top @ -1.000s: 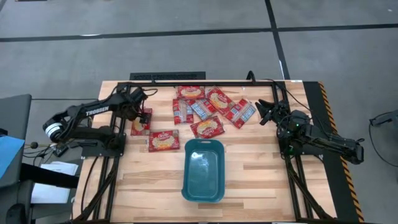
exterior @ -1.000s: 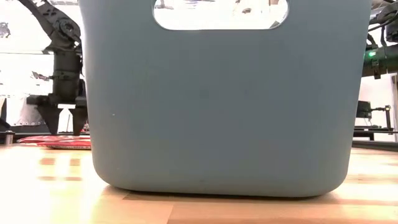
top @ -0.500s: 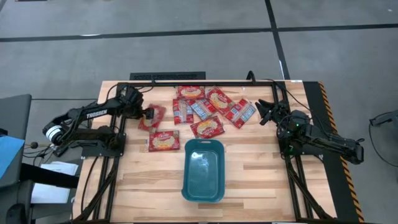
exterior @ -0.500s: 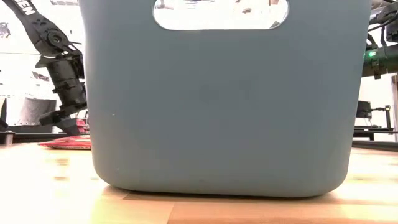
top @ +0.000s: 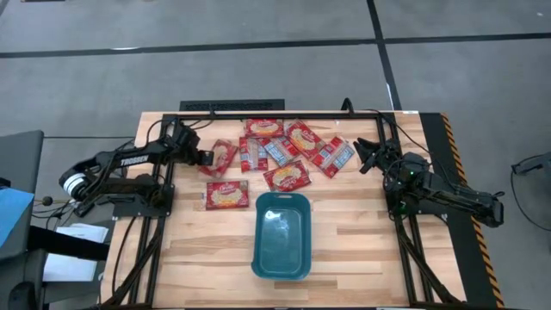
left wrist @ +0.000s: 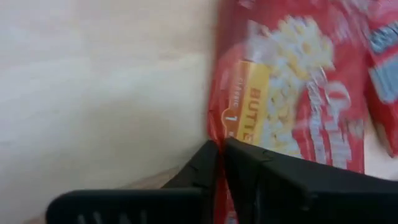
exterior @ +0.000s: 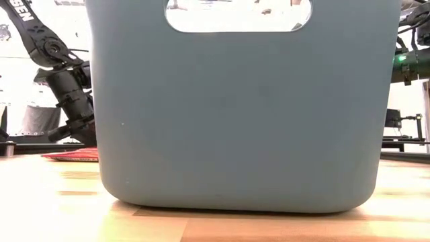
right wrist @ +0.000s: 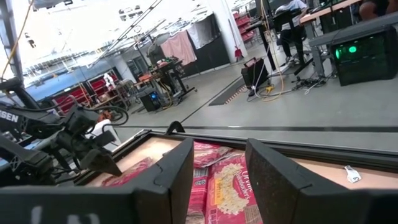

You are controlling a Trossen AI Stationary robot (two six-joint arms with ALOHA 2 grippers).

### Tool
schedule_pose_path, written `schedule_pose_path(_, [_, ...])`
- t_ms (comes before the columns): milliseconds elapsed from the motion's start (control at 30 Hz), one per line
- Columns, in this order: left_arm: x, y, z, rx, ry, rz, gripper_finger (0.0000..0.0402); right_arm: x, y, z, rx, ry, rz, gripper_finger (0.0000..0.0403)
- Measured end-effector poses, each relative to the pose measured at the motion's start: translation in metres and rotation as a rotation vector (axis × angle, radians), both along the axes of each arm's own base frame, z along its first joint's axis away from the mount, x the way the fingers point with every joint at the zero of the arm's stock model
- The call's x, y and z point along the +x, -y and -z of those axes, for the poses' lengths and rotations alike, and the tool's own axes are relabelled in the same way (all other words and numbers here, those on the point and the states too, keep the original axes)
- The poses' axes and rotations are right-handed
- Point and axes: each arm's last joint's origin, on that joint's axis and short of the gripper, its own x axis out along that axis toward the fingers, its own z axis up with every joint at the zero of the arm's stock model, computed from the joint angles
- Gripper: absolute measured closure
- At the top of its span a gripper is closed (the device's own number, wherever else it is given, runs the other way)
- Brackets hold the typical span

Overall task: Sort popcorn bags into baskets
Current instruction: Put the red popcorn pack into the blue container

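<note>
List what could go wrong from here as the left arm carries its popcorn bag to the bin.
The left hand pinches only the edge of its popcorn bag, so the bag may slip out or swing on the way. That bag lies close to the pile of bags, so it may drag a neighbour along. Another bag lies between it and the bin; a low pass could push it.

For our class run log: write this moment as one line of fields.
left pincer: shut on popcorn bag | right pincer: open, waiting beside the bag pile | basket: no bags inside
</note>
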Motion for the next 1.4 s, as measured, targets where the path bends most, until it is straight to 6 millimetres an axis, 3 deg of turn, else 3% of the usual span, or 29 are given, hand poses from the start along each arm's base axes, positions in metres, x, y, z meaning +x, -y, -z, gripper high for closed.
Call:
schedule_pose_path(233, [0.004,-0.001,-0.004,-0.039,0.129,-0.02,0.0401,0.0,0.0,0.0,0.016,0.019,-0.006,0.0234])
schedule_pose_path(433, [0.015,-0.005,-0.028,0.034,0.367,-0.052,0.0401,0.0,0.0,0.0,0.024,0.026,-0.008,0.0242])
schedule_pose_path(633, [0.016,0.002,-0.049,0.083,0.482,-0.063,0.0401,0.0,0.0,0.0,0.024,0.026,-0.009,0.0253])
schedule_pose_path(933, [0.015,0.01,-0.061,0.187,0.488,-0.092,0.0401,0.001,0.0,0.001,0.045,0.034,-0.015,0.0273])
schedule_pose_path(1167, [0.013,0.008,-0.061,0.257,0.439,-0.148,0.0392,0.014,0.004,0.01,0.158,-0.038,-0.065,0.0321])
schedule_pose_path(1267, [0.014,0.007,-0.063,0.267,0.456,-0.147,0.0365,0.023,0.007,-0.004,0.151,-0.109,-0.055,0.0338])
schedule_pose_path(1400, [0.014,0.007,-0.064,0.268,0.459,-0.143,0.0311,0.04,0.017,-0.046,0.075,-0.177,-0.04,0.0349])
